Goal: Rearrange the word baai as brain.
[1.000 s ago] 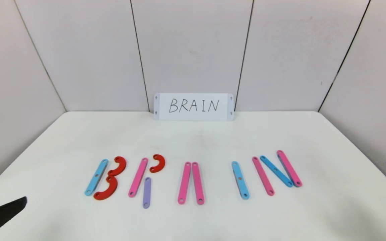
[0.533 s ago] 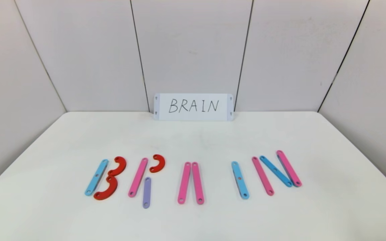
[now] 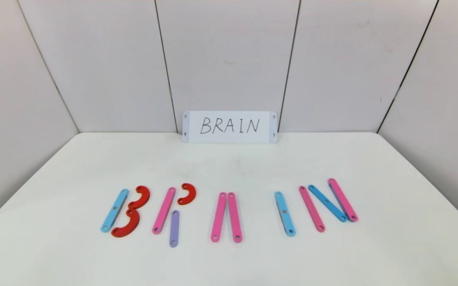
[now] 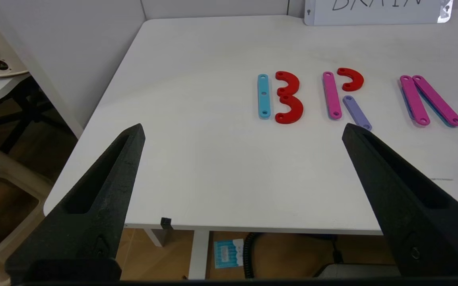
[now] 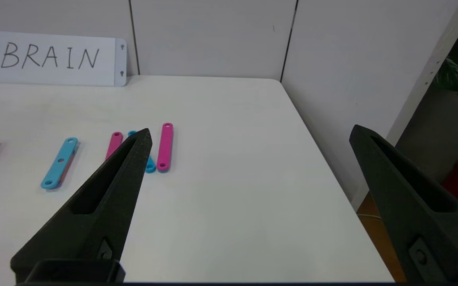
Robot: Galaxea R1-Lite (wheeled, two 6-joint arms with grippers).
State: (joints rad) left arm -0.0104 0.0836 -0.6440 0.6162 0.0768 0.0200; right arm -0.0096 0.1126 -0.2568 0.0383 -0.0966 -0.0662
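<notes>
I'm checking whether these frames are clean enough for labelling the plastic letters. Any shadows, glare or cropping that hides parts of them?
Head view: even, soft light, no glare, all letter pieces and the BRAIN card unobstructed. Left wrist view: the card is cropped at the frame edge, open left gripper dark in the foreground. Right wrist view: one finger of the open right gripper covers part of the N pieces.

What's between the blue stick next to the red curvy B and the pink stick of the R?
In the head view, two red curves lie between the blue stick and the pink stick.
</notes>
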